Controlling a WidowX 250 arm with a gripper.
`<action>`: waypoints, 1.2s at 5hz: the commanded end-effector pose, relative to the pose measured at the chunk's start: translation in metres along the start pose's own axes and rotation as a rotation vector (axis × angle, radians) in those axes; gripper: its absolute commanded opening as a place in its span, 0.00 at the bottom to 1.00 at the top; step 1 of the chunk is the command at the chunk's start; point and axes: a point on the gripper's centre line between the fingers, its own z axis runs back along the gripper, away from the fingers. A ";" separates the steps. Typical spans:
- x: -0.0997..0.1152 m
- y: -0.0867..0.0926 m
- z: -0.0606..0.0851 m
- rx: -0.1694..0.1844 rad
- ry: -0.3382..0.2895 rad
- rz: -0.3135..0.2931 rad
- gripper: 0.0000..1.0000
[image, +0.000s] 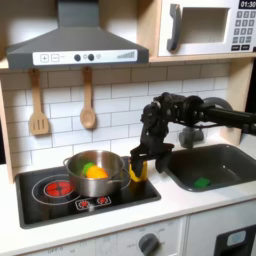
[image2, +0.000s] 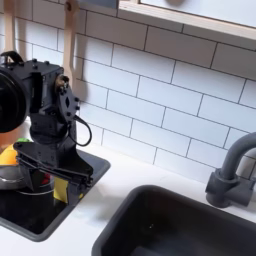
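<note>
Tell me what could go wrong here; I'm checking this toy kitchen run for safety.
1. The pincer is open by a yellow piece close beside the pot; a swing could knock the pot off the stove.
2. The piece sits near the stove's edge by the sink; nudged here, it might tumble in.

The first exterior view faces me from the front, set back, taking in hood, microwave, stove (image: 60, 205) and sink (image: 222, 160). The second exterior view sits close and low, looking along the counter. Both exterior views share my arm, stove and sink.
</note>
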 end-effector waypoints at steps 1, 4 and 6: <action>0.000 0.000 0.000 0.001 0.000 -0.001 1.00; 0.021 0.002 -0.009 -0.066 -0.026 0.070 1.00; 0.030 0.002 -0.021 -0.065 0.008 0.107 1.00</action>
